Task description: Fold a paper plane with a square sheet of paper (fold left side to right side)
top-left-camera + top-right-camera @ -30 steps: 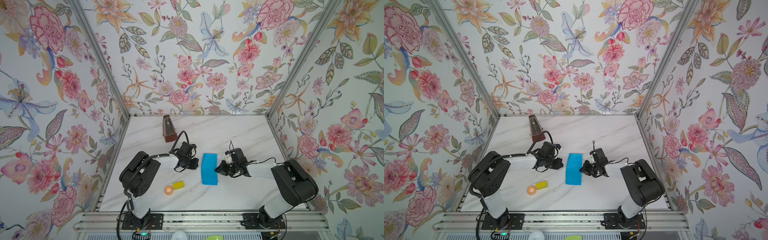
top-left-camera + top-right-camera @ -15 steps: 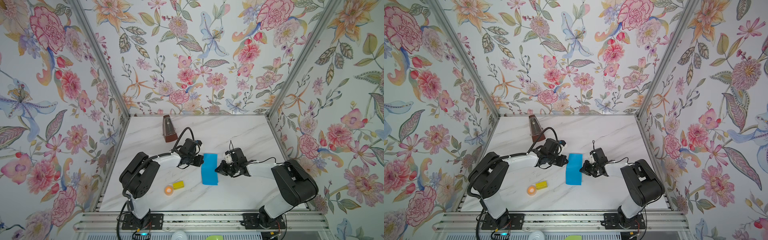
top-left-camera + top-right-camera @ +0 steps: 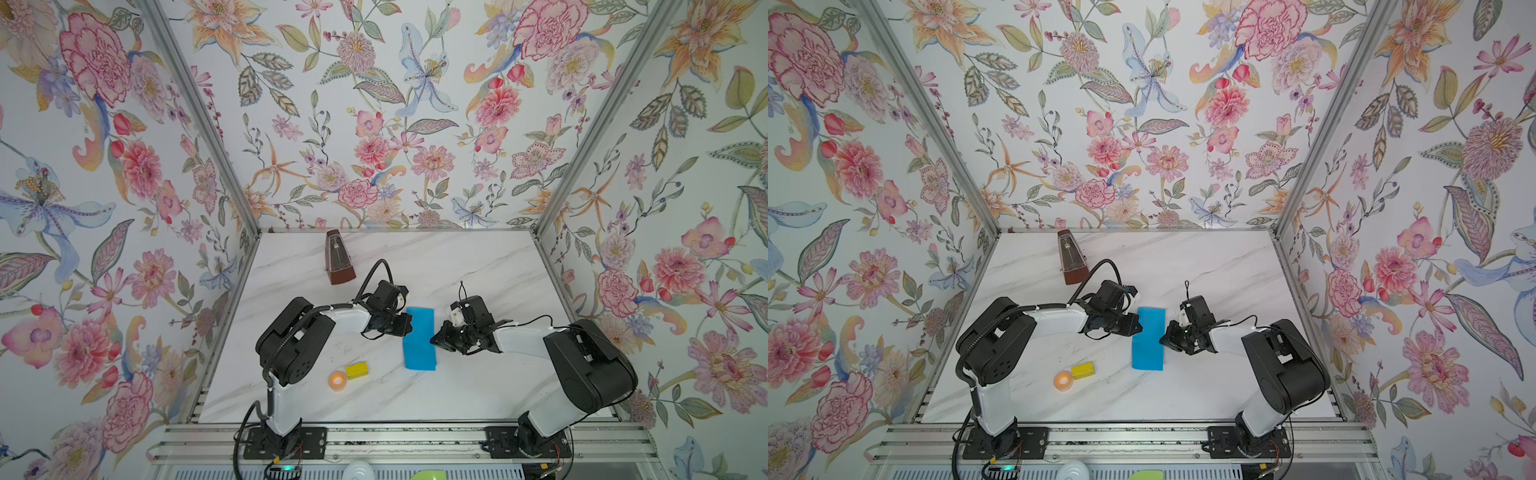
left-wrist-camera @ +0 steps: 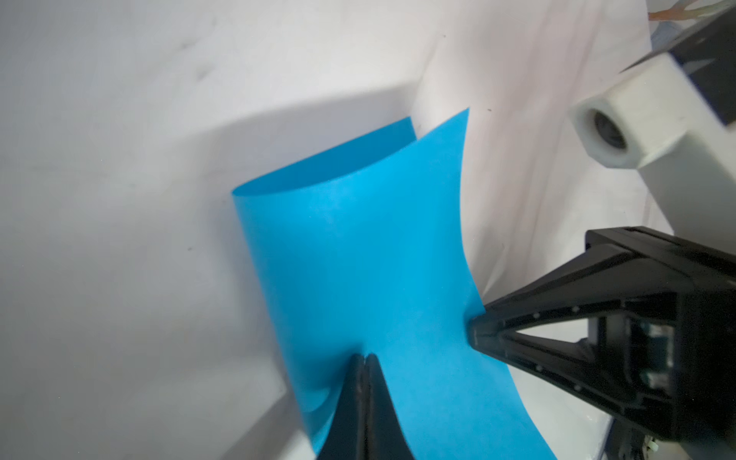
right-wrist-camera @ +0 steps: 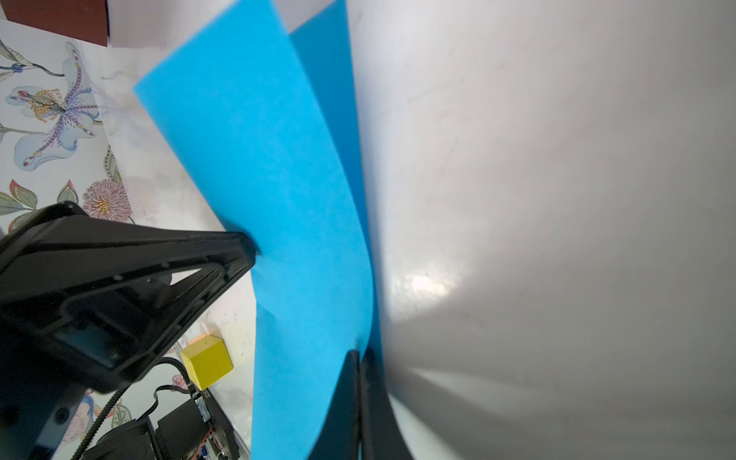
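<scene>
Marble-look tabletop (image 3: 478, 270), boxed by floral-wallpaper walls (image 3: 374, 104), has square sheet of paper (image 3: 419, 345) bent double near centre, btw left gripper (image 3: 409, 325) & right gripper (image 3: 433, 339), both closed w/ tips touching its opposite long sides.

I can read no text, label, brand or number in any view. The square sheet of paper (image 4: 358, 259) shows only plain blue. The metronome (image 3: 338, 259), behind the paper, has a pale face, but its marks are too small for me.
</scene>
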